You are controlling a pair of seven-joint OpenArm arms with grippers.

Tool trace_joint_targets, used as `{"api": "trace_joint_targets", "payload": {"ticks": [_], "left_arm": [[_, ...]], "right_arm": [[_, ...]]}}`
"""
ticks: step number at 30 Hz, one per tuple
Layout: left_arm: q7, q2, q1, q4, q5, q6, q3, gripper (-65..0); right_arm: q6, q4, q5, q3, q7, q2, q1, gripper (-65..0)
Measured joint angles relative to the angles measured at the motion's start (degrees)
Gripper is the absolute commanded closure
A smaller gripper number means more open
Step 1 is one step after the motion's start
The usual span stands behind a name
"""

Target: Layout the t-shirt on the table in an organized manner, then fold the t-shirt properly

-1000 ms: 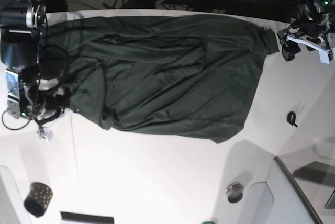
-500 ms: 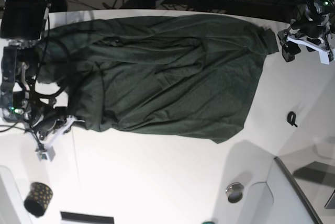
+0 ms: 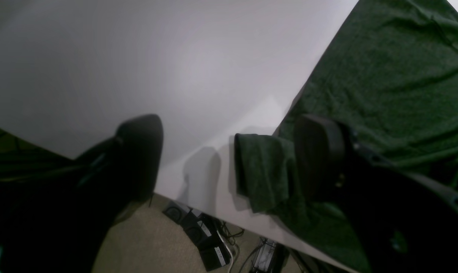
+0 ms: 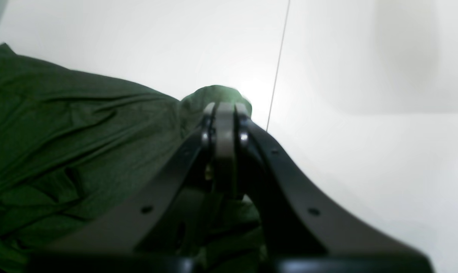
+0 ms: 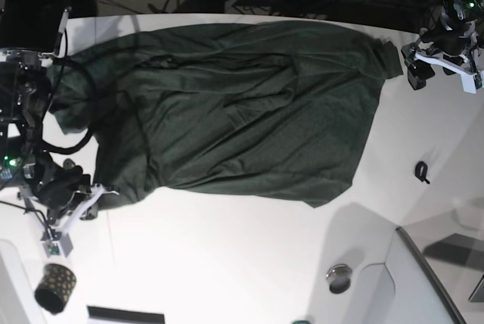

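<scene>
Right now the right gripper is squeezing tight on a bunched corner of the t-shirt, with its two fingers pressed together on the green cloth. In the base view this gripper is sitting at the left side, at the shirt's lower left corner, and the cloth there is looking pulled and wrinkled. A thin seam in the table is running just beside the pinched cloth. The left gripper is hanging wide, holding nothing, with one dark finger over the bare white table and the other finger over the edge of the shirt. A small folded bit of green cloth is lying between the two fingers, near the table's edge. In the base view this gripper is hovering at the right, close to the shirt's far right corner. The shirt is lying spread across the far half of the table, with many soft folds. A small black clip is lying on the white to the right of it, and a dark dotted cup is standing near the lower left.
</scene>
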Motion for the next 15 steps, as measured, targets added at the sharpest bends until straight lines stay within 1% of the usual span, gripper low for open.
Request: {"api": "trace_joint_targets", "payload": {"ticks": [4, 6, 9, 15], "left_arm": [[0.00, 0.00, 0.00, 0.00, -0.02, -0.02, 0.00, -51.5], [0.00, -0.02, 0.00, 0.00, 0.04, 0.00, 0.00, -51.5], [0.00, 0.00, 0.00, 0.00, 0.00, 0.00, 0.00, -51.5], [0.00, -0.02, 0.00, 0.00, 0.00, 0.00, 0.00, -51.5]], "right_arm": [[0.00, 0.00, 0.02, 0.00, 0.00, 0.00, -0.04, -0.8], [0.00, 0.00, 0.04, 0.00, 1.42, 0.00, -0.09, -0.8], [0.07, 0.02, 0.04, -0.02, 1.77, 0.02, -0.28, -0.8], [0.11, 3.89, 0.02, -0.02, 1.81, 0.04, -0.42, -0.8]]}}
